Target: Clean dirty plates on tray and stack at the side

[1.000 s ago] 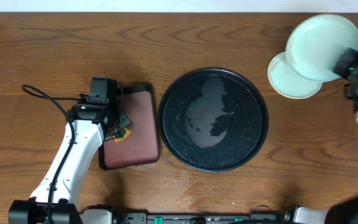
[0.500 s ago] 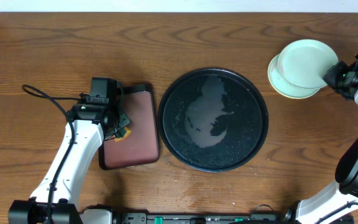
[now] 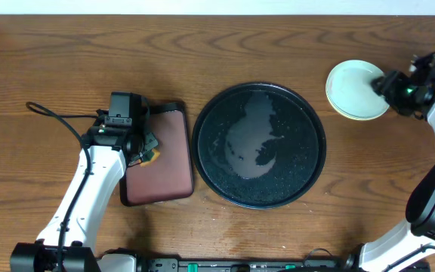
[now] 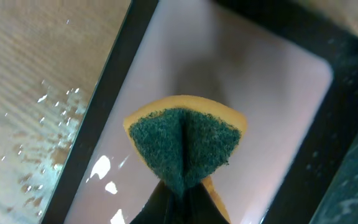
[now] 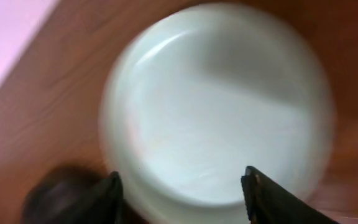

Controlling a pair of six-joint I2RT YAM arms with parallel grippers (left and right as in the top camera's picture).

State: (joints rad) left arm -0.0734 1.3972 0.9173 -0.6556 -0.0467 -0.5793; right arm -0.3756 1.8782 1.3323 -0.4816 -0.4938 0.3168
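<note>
**Last plate joins the stack**

The right claw (image 3: pixel 385 84) has lowered its mint plate onto the plates (image 3: pixel 352 89) stacked on the bench (image 3: pixel 202 53) beside the black tray (image 3: pixel 300 113), and its fingers now stand apart. No plates remain on the tray, so the job looks nearly done. The left claw (image 4: pixel 178 199) stays pinched on the sponge (image 4: pixel 185 140).

Ahead of right gripper (image 3: pixel 382 81): stacked plates (image 3: pixel 352 89) sit at its parted fingertips, blocking a low pass
Beyond the plates: a bare strip of table (image 3: pixel 332 127), then the wide black tray (image 3: pixel 293 175)
Under left gripper (image 4: pixel 178 200): the sponge (image 4: pixel 185 146) it pinches, and the maroon tray (image 3: pixel 165 181)
Left of its wrist: the arm's own cable (image 3: pixel 51 115), looping through the air
</note>
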